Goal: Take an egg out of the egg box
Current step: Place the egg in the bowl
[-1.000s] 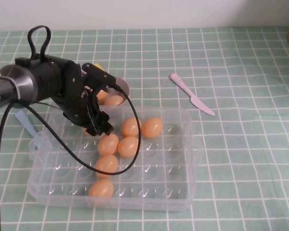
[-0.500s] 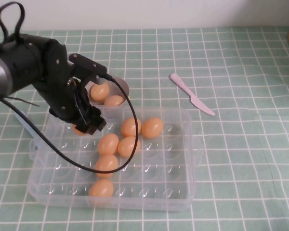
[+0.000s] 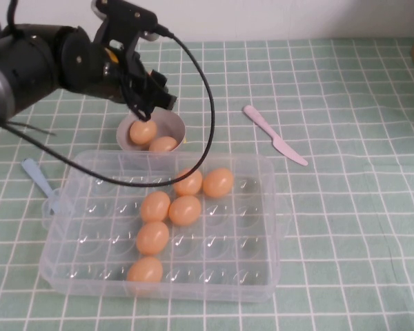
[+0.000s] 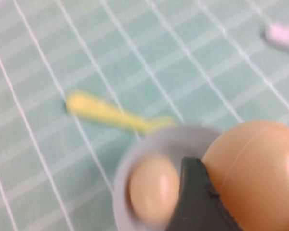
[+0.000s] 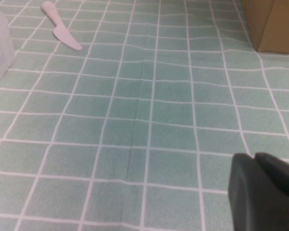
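We hold our left gripper (image 3: 146, 103) up above the small bowl (image 3: 174, 127), at about 11 o'clock from the egg box (image 3: 262, 227), its fingers (image 4: 195, 199) closed on the egg (image 4: 253, 178) so it can go in there, while our right gripper (image 5: 265, 192) rests away and is shut on nothing.

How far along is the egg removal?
Done: two eggs sit in the bowl, six remain in the egg box. In hand: the left gripper, above the bowl, grips an egg. Left: drop it in the bowl. The right gripper hangs over bare cloth, off the high view.
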You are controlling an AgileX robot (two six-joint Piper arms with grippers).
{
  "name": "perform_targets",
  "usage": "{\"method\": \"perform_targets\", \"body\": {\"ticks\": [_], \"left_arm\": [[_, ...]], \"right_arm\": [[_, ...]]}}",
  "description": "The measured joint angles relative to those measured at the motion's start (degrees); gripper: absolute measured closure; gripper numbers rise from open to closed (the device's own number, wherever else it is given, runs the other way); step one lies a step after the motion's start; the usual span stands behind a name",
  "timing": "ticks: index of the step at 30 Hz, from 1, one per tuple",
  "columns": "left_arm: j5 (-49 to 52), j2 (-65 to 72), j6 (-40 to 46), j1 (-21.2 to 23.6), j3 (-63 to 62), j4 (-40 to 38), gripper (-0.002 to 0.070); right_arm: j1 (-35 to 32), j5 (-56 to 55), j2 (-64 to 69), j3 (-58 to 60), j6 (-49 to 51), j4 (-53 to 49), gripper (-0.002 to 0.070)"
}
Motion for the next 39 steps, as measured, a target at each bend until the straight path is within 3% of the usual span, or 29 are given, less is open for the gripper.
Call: {"method": "perform_targets", "body": {"ticks": [12,39], "left_arm": [[4.12,14.41,3.26,0.0,-11.89,-0.38,0.0314],[1.75,19.96,3.37,0.58,-13.51,0.43,0.0314]], "right_arm": [[0.0,0.0,0.0,0.0,0.0,0.0,0.0694],[0.0,0.0,0.0,0.0,0.0,0.0,0.0694]]}}
